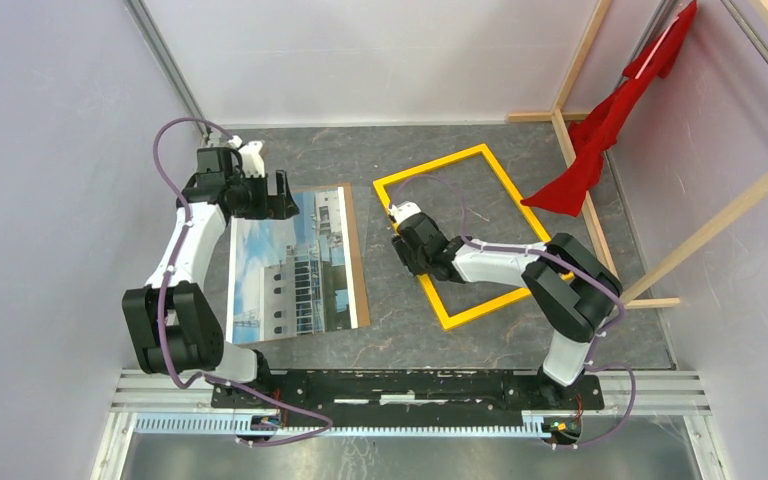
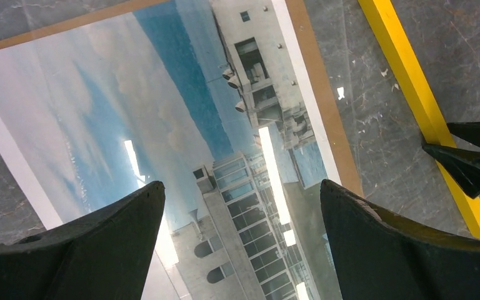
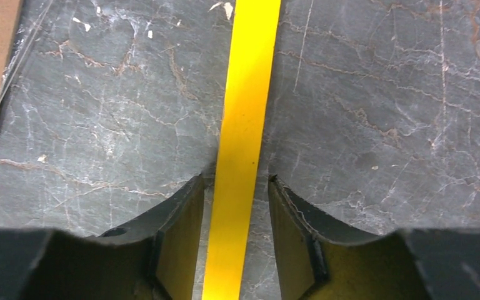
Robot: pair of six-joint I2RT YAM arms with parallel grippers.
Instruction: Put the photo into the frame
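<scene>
The photo (image 1: 295, 265), a glossy print of a white building against blue sky, lies face up on a brown backing sheet (image 1: 353, 240) at the left. My left gripper (image 1: 275, 205) hovers open over the photo's (image 2: 181, 112) far part, with nothing between its fingers (image 2: 240, 184). The yellow frame (image 1: 500, 300) lies flat to the right, apart from the photo. My right gripper (image 1: 408, 262) is down at the frame's left rail (image 3: 247, 94). Its fingers (image 3: 181, 206) straddle the rail (image 3: 235, 178), and a narrow gap shows on each side.
Bare wooden beams (image 1: 580, 170) with a red cloth (image 1: 600, 140) stand at the far right, just past the frame. White walls close in the grey marbled table (image 1: 400, 330) on the left, back and right. The arm bases' rail (image 1: 410, 385) runs along the near edge.
</scene>
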